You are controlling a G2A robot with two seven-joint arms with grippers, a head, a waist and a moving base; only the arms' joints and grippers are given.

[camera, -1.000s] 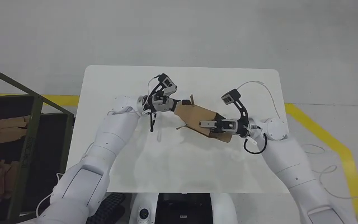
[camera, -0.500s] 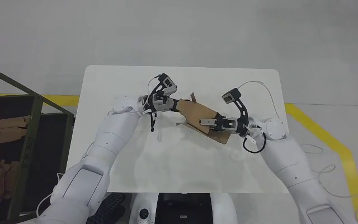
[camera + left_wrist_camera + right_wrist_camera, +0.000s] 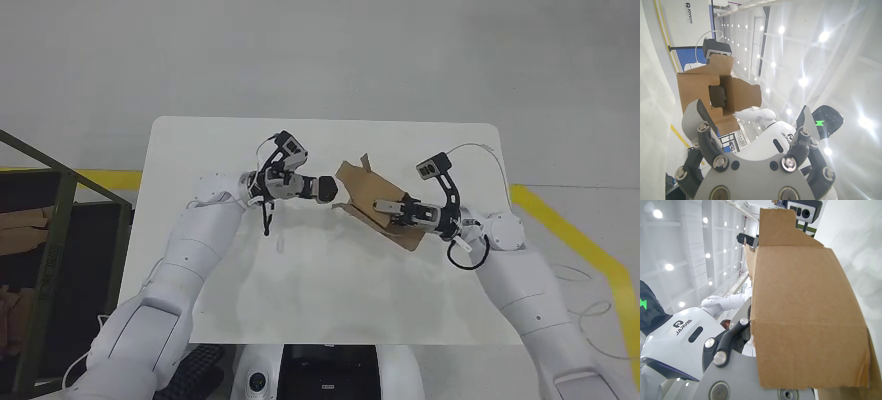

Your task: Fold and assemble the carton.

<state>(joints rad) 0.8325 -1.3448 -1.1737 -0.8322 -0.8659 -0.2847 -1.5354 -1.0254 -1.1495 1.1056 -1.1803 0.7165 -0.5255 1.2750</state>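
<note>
The brown carton (image 3: 372, 192) is held tilted above the middle of the white table, with loose flaps sticking out at its left end. My right gripper (image 3: 393, 209) is shut on the carton's right part; in the right wrist view the carton wall (image 3: 806, 313) hides most of it and one finger (image 3: 746, 313) shows beside the wall. My left gripper (image 3: 328, 188) sits just left of the carton's flaps. In the left wrist view that gripper (image 3: 753, 109) is open with nothing between its fingers, and the carton's open end (image 3: 715, 85) lies just beyond one fingertip.
The white table (image 3: 200, 290) has free room on all sides of the arms. A dark metal rack (image 3: 40, 220) holding flat cardboard stands off the table's left edge. Yellow floor tape (image 3: 580, 250) runs past the right side.
My right arm has swung the carton to the right and turned it, so its flaps point further up the table. The left gripper no longer touches the carton's end.
</note>
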